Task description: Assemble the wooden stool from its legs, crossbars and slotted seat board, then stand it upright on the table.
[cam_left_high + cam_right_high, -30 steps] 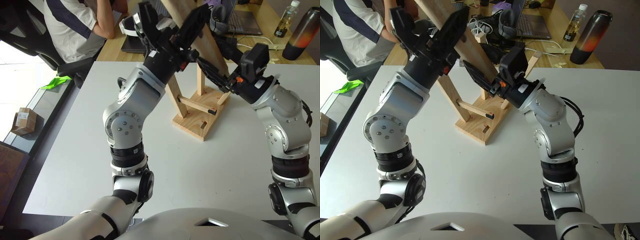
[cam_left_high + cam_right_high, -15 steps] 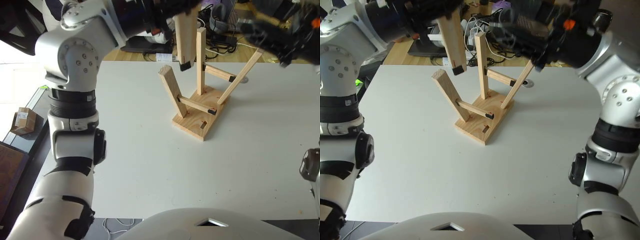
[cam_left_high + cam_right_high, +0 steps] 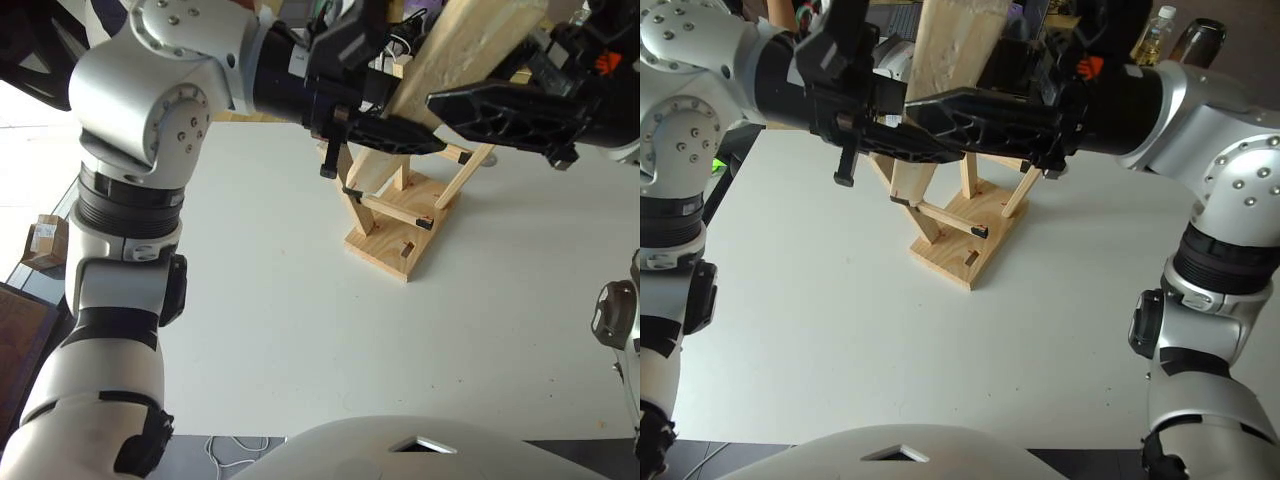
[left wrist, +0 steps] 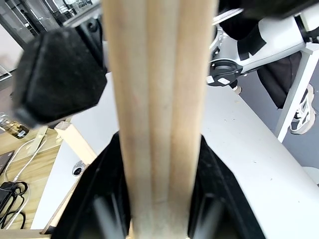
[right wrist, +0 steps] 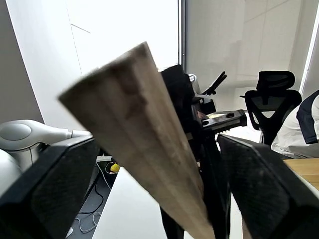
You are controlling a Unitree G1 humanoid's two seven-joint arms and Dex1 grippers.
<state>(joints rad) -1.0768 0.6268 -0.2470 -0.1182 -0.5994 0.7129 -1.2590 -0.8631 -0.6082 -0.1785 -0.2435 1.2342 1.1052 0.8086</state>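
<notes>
High over the far middle of the table [image 3: 250,330], the loose leg [image 3: 470,50] hangs tilted, its lower end toward the left and just above the part-built stool. The left gripper [image 3: 395,92] is pinching this leg by its flat faces, a little above the lower end. The right gripper [image 5: 159,189] sits farther up the same leg with its fingers [image 5: 269,184] spread wide on either side, and a gap seems to remain between them and the wood. Below, the seat board [image 3: 385,258] lies flat on the table with three legs standing up from it, joined by crossbars [image 3: 395,210], and one slot [image 3: 410,248] near its right edge looks unfilled. The leg is probably solid timber: stiff, fairly light, not fragile, though its smooth faces could slide under a weak pinch. A hold across the broad flat sides around mid-length looks best, leaving the lower end free to enter the slot. The standing legs may rock if knocked, so the board likely needs steadying while the last one is pressed in
</notes>
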